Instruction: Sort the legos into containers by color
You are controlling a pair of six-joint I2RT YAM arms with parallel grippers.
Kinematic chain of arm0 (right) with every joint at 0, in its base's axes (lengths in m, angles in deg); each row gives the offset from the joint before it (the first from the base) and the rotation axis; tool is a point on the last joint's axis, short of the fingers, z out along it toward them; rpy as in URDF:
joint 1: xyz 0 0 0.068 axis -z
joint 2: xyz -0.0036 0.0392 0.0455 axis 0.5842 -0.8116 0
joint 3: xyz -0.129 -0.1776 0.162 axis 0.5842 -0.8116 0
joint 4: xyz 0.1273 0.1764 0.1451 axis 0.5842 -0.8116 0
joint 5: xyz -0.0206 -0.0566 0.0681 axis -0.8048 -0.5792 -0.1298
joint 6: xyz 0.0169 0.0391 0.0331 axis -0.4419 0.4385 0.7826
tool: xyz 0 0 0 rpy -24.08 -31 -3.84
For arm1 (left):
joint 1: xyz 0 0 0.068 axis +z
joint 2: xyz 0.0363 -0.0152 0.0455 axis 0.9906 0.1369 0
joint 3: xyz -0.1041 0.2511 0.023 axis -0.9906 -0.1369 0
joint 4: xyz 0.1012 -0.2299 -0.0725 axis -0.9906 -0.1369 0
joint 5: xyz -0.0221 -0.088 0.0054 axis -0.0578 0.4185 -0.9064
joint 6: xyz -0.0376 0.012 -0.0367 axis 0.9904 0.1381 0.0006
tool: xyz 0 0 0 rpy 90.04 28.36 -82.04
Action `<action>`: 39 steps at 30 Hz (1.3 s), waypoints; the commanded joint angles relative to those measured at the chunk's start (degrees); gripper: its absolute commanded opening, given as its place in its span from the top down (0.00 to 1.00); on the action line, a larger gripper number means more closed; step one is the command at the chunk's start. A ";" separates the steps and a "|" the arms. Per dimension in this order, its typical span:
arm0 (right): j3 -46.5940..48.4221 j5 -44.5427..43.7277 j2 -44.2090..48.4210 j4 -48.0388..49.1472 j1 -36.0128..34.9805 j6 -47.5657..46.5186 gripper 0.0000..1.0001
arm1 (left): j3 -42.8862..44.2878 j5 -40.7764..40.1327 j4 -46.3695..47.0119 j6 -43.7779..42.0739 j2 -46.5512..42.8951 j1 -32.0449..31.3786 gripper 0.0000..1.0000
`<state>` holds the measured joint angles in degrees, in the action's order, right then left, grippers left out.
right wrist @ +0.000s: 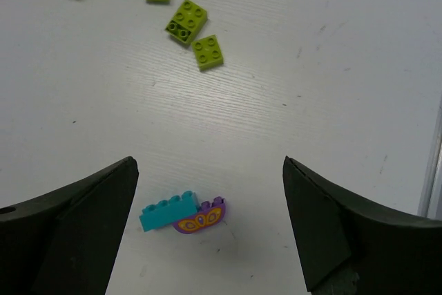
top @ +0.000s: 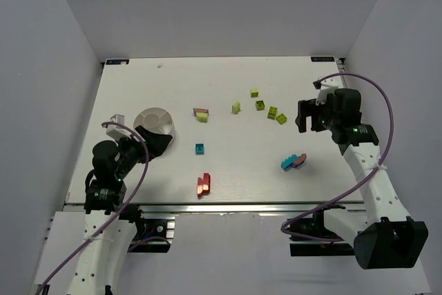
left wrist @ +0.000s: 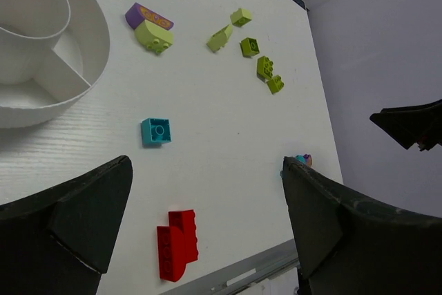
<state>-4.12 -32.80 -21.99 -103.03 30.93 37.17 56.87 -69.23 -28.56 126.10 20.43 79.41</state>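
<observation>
The round white divided dish point(top: 153, 119) sits at the table's left; its compartments point(left wrist: 41, 53) look empty. Red bricks point(top: 203, 184) lie near the front edge, also in the left wrist view point(left wrist: 177, 244). A small teal brick point(top: 199, 148) point(left wrist: 156, 131) lies mid-table. A purple-and-lime pair point(top: 201, 114) point(left wrist: 150, 27) lies right of the dish. Several lime bricks point(top: 266, 107) point(right wrist: 186, 21) lie at the back right. A teal-and-purple pair point(top: 293, 162) point(right wrist: 182, 214) lies at the right. My left gripper point(top: 162, 143) point(left wrist: 207, 198) is open beside the dish. My right gripper point(top: 309, 117) point(right wrist: 210, 198) is open above the table.
A small white part of my left arm shows left of the dish. The table's front metal rail point(top: 214, 206) runs just in front of the red bricks. Grey walls close in the left, back and right sides.
</observation>
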 commanded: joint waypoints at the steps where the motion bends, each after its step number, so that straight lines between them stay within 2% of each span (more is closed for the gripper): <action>1: 1.98 11.54 0.85 -0.85 0.34 -4.96 0.10 | -0.81 2.95 1.30 0.97 -0.29 0.35 0.02; 3: 1.45 22.72 2.43 -3.74 0.34 -19.69 0.10 | -1.07 3.04 0.86 1.05 -0.21 0.35 0.02; 4: 0.14 34.26 4.27 -8.19 0.25 -26.54 0.10 | -1.51 3.13 0.94 1.32 -0.21 0.35 0.02; 5: -0.92 39.60 5.42 -10.41 0.08 -32.96 0.10 | -1.78 3.65 1.12 1.67 -0.21 0.35 0.02; 6: -2.15 44.09 6.47 -12.00 -0.01 -44.86 0.10 | -2.04 3.83 1.38 1.93 -0.21 0.35 0.02; 7: -3.55 49.01 8.75 -13.06 -0.80 -48.46 0.10 | -2.48 4.09 1.56 2.54 -0.21 0.35 0.02; 9: -6.89 50.55 10.43 -11.41 -2.38 -50.60 0.11 | -2.92 4.80 1.56 2.99 -0.12 0.35 0.04; 12: -9.10 49.94 10.97 -10.00 -8.86 -50.52 0.11 | -3.53 5.15 1.03 3.34 -0.29 0.35 0.11; 14: -10.76 44.52 10.44 -7.30 -13.87 -48.07 0.12 | -4.06 5.33 0.94 3.43 -0.29 0.35 0.19; 15: -11.38 41.27 10.00 -4.84 -17.21 -45.88 0.21 | -4.32 5.59 1.20 3.51 -0.21 0.44 0.25; 16: -12.00 34.19 8.78 -2.11 -23.42 -40.46 0.28 | -4.41 6.37 1.38 3.69 -0.03 0.35 0.40; 17: -12.18 31.59 7.64 -0.26 -25.92 -38.84 0.35 | -4.76 6.56 1.30 3.69 0.23 0.44 0.46; 18: -11.48 29.65 4.49 1.76 -30.12 -37.17 0.53 | -4.94 6.65 1.21 3.69 0.23 0.35 0.52; 20: -10.60 26.30 1.75 4.14 -32.70 -32.27 0.73 | -5.21 6.03 0.42 3.34 0.23 0.35 0.65; 21: -11.29 25.69 0.52 8.42 -34.54 -30.76 0.75 | -5.55 5.60 -0.11 3.25 0.15 0.35 0.65; 22: -11.39 23.33 -0.10 9.76 -35.95 -30.13 0.65 | -5.73 4.98 -0.37 3.17 0.15 0.35 0.64; 23: -11.47 21.83 -0.89 10.74 -37.35 -29.60 0.49 | -5.91 4.45 -0.72 3.16 0.23 0.35 0.59; 24: -11.47 20.68 -2.38 11.79 -39.89 -29.34 0.14 | -6.17 4.28 -1.25 3.08 0.49 0.44 0.46; 25: -11.47 19.19 -3.18 13.10 -41.22 -29.16 0.11 | -6.35 3.93 -1.60 2.73 0.58 0.35 0.41; 27: -11.48 17.95 -5.11 14.69 -44.38 -26.28 0.11 | -6.44 3.92 -1.96 2.46 1.11 0.35 0.33; 30: -11.30 14.97 -9.50 20.13 -48.77 -21.27 0.11 | -5.74 3.05 -2.83 2.20 1.81 0.35 0.26; 35: -10.95 12.67 -14.78 27.95 -53.71 -17.30 0.11 | -4.77 1.11 -4.33 2.37 1.38 0.35 0.25; 39: -9.54 11.53 -20.49 30.16 -57.23 -15.01 0.11 | -4.68 0.41 -4.94 2.11 1.20 0.35 0.24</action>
<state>-15.79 -19.38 -40.04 -78.45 -24.50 18.62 50.90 -67.35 -32.50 129.05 22.14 79.41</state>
